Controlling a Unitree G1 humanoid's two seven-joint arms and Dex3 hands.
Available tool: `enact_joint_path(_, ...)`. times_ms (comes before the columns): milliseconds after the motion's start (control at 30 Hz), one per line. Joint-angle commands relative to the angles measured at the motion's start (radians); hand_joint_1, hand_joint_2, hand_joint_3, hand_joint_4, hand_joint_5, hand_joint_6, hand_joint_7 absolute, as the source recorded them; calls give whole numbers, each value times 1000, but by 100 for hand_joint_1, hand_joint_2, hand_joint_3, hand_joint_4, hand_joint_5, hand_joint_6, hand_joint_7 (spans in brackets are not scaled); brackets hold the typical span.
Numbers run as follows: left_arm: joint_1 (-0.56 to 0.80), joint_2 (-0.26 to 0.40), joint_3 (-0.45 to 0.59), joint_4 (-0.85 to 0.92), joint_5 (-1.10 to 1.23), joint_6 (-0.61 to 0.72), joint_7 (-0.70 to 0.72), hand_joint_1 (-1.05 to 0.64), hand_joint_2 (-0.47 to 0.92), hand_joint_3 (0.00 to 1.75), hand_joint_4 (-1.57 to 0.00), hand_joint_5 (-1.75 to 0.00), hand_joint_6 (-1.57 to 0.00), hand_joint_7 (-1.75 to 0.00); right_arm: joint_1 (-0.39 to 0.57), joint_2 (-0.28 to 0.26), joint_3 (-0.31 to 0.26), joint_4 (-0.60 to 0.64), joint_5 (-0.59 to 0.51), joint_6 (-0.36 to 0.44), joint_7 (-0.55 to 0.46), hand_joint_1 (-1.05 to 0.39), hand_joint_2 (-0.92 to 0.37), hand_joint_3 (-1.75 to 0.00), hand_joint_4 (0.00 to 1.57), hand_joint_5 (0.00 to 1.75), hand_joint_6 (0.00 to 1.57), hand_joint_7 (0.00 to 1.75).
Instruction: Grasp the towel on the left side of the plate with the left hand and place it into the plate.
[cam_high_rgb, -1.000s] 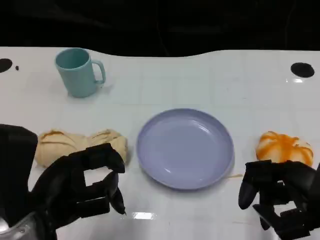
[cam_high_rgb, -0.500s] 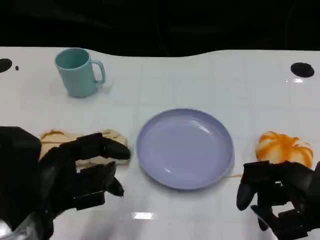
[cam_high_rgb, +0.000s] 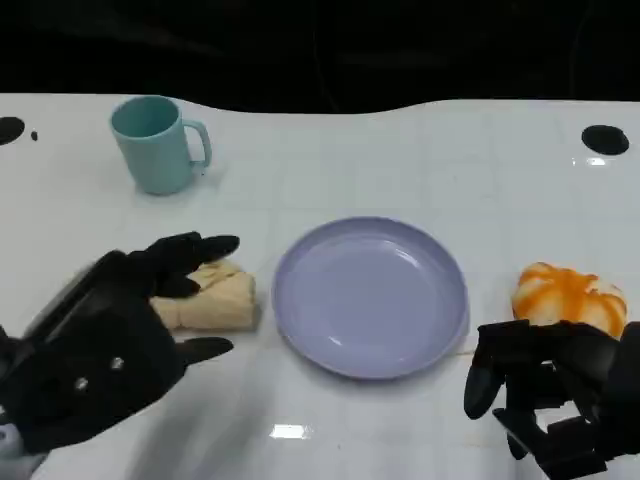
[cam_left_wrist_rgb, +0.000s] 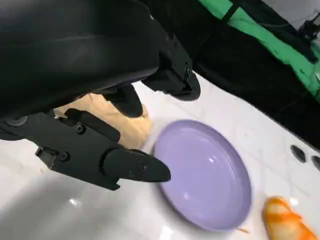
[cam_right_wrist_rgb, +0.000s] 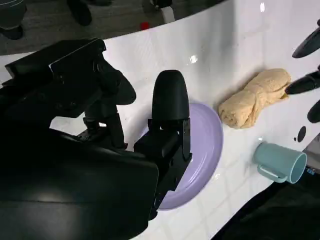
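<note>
A rolled beige towel (cam_high_rgb: 212, 298) lies on the white table just left of the lavender plate (cam_high_rgb: 370, 296). My left hand (cam_high_rgb: 110, 340) hovers over the towel's left half with fingers spread, hiding that part; nothing is held. The left wrist view shows the towel (cam_left_wrist_rgb: 115, 117) under the spread fingers (cam_left_wrist_rgb: 125, 167) and the plate (cam_left_wrist_rgb: 205, 182) beside it. My right hand (cam_high_rgb: 555, 395) sits at the front right, fingers curled loosely around nothing. In the right wrist view the towel (cam_right_wrist_rgb: 255, 97) and plate (cam_right_wrist_rgb: 202, 150) lie beyond the right hand (cam_right_wrist_rgb: 167, 125).
A teal mug (cam_high_rgb: 157, 144) stands at the back left. An orange-streaked towel (cam_high_rgb: 568, 294) lies right of the plate, close to my right hand. Black round holes (cam_high_rgb: 604, 139) mark the table's far corners.
My left hand has moved forward over the towel and its fingers have spread apart from a curled pose. The right hand has barely shifted.
</note>
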Motion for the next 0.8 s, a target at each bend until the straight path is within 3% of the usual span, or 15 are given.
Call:
enact_joint_path(33, -59, 60, -69, 41, 152, -4, -38, -50, 92, 6, -9, -44, -17, 0, -1, -7, -10, -1, 6, -9, -1, 5, -60, -106, 69, 169, 69, 143)
enact_joint_path(200, -143, 80, -162, 133, 348, 1, -66, -57, 92, 3, -12, -32, -12, 0, 0, -8, -8, -4, 3, -5, 0, 5, -59, -106, 69, 169, 69, 142)
enact_joint_path(367, -215, 60, -226, 256, 497, -12, -57, -62, 92, 1, -19, -28, -15, -1, 0, -6, -3, -12, -1, 5, -4, 5, -59, -106, 69, 169, 69, 143)
enact_joint_path(800, -421, -35, -314, 706, 582, -115, -17, -60, 88, 0, -37, -14, -27, -2, 5, -1, -8, -12, 6, 1, -4, 6, -60, -106, 69, 168, 69, 143)
